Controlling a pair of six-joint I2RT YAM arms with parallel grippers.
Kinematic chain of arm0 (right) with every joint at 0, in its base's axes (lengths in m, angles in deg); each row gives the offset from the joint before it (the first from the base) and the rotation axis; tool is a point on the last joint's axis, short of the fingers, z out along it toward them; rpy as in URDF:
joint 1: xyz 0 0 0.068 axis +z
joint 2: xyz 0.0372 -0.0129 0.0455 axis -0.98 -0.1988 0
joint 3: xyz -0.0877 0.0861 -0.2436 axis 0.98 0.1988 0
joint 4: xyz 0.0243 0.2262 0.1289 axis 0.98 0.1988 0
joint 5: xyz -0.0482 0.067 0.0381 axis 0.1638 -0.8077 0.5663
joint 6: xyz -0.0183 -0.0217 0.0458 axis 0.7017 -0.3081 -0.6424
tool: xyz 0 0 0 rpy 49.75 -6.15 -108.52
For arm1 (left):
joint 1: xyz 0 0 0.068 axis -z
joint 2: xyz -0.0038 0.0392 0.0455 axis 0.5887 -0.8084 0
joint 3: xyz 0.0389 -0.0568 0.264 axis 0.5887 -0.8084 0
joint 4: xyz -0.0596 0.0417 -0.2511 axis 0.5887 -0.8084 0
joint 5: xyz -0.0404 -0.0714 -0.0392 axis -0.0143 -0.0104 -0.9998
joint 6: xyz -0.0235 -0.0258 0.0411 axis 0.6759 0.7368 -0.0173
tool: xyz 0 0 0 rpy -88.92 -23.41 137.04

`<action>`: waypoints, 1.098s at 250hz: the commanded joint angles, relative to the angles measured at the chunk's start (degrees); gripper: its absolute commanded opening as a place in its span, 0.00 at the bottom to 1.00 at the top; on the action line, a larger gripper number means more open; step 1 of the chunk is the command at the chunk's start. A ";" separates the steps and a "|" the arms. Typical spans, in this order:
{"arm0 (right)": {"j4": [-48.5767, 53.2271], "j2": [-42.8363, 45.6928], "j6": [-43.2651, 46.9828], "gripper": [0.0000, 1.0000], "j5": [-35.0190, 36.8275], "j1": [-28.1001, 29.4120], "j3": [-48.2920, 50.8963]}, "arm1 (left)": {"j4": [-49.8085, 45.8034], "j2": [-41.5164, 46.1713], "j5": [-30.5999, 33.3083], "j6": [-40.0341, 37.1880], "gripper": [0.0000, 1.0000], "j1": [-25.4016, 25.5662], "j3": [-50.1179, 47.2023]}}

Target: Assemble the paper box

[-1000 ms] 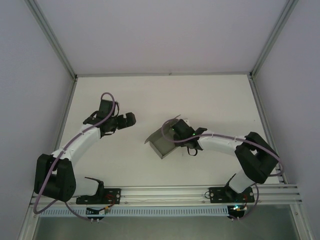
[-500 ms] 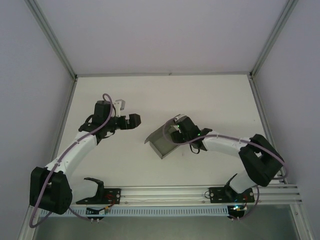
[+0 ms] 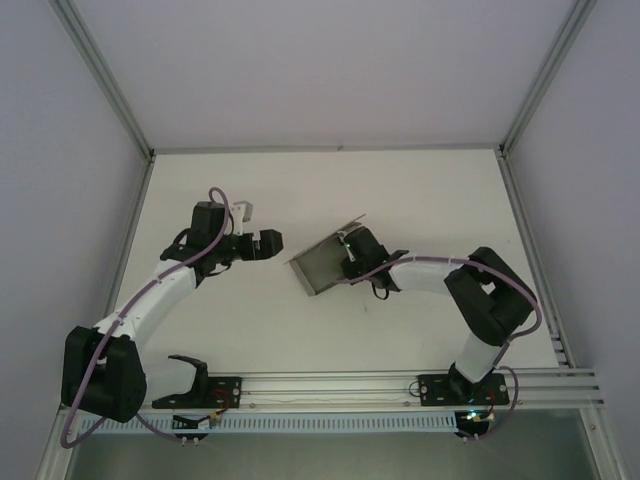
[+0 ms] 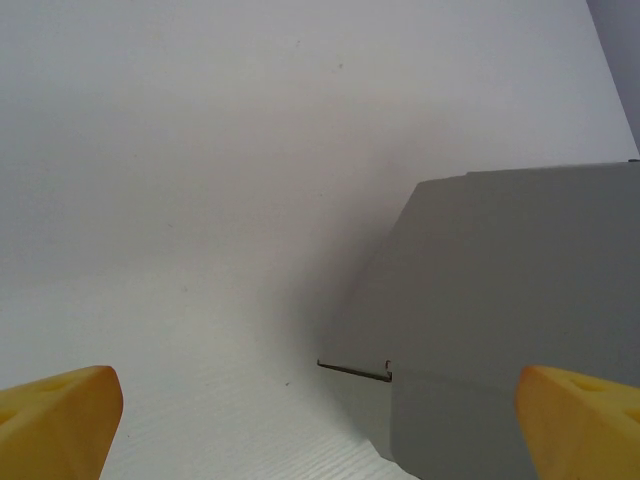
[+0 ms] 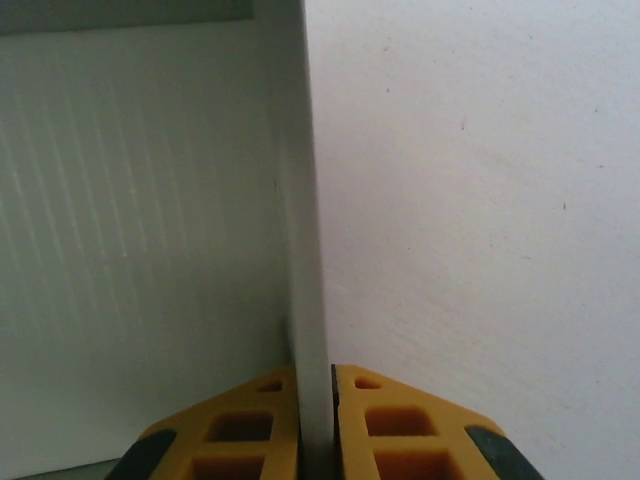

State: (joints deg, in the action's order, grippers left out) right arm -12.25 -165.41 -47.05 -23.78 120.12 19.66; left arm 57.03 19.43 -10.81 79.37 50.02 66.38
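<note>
Bare table [image 3: 430, 190] stretches across the upper frame; at centre the tilted paper box [image 3: 320, 270] stands between the left gripper [image 3: 272, 242] and right gripper [image 3: 350, 260].

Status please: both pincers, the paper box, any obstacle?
Left pincer open, facing the paper box, apart from it. Right pincer shut on one box wall. Nothing between left pincer and box.

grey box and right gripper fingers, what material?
The paper box looks like thin matte grey card, likely paperboard; its pinched wall shows a slim pale cut edge. The right gripper fingers are matte orange-yellow with moulded hollow cells, probably plastic or rubber; unclear which.
</note>
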 commanded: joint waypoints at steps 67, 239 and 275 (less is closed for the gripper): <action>22.92 3.68 -19.78 0.11 2.07 3.06 -5.50 | 3.51 0.31 -2.10 -0.11 1.00 -0.33 -0.36; 43.11 1.92 -44.35 0.34 11.72 7.05 -12.60 | 3.82 -8.51 -2.46 0.38 1.00 -0.33 2.64; 39.46 6.48 -43.11 0.48 12.88 7.28 -10.03 | 4.74 -8.82 -3.88 0.06 1.00 -0.33 2.81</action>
State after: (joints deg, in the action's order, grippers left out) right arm 28.69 -163.67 -88.81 -14.08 127.02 8.50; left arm 60.04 11.14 -12.21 80.61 50.02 67.43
